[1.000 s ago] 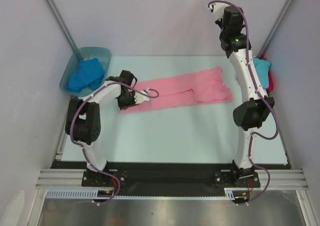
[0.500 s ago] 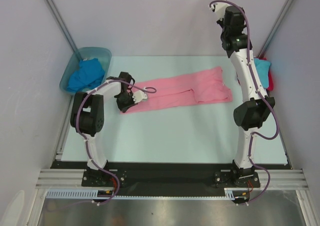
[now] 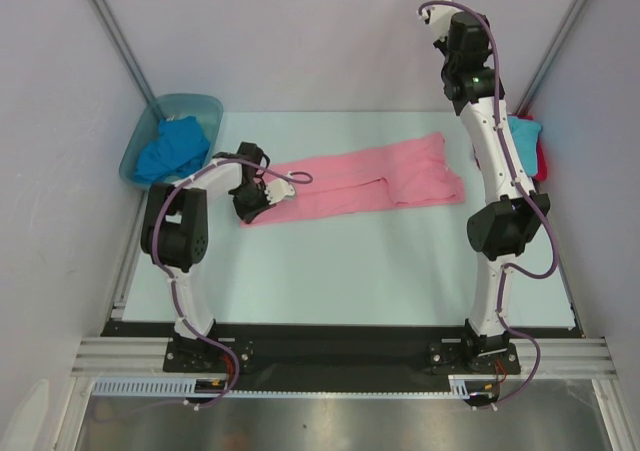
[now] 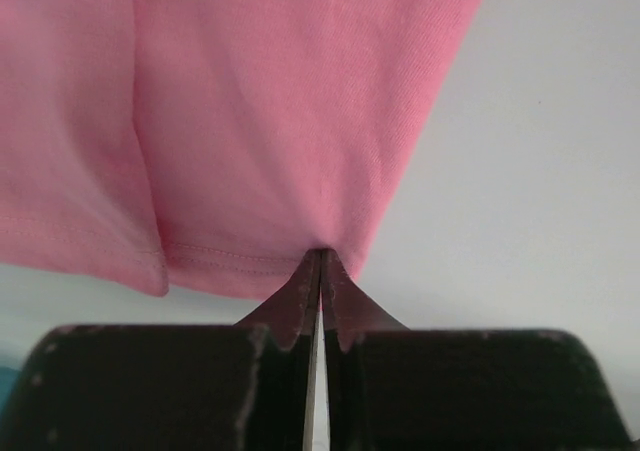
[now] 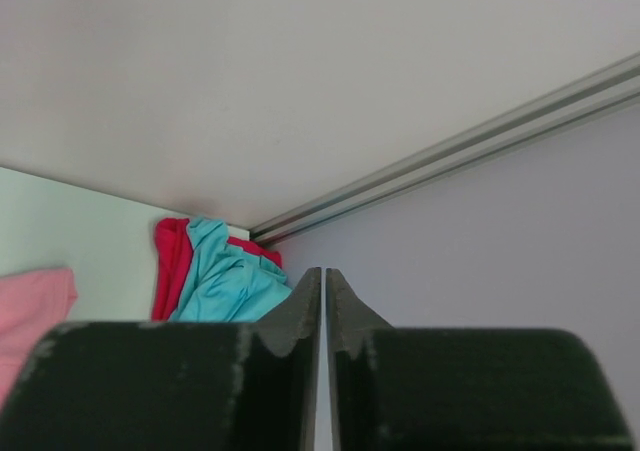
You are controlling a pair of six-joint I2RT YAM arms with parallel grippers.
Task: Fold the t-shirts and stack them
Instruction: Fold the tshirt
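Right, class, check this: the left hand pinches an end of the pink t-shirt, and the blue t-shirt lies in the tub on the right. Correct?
No: the tub holding the blue t-shirt stands on the left, per the top view. The left hand only touches the pink t-shirt.

I see the flat t-shirt (image 3: pixel 360 183) lying left to right across the table (image 3: pixel 350 261), my left gripper (image 3: pixel 262 196) at its left end, the tub (image 3: pixel 200 103) holding a bunched t-shirt (image 3: pixel 170 151) far left, and two heaped t-shirts (image 3: pixel 527 136) far right.
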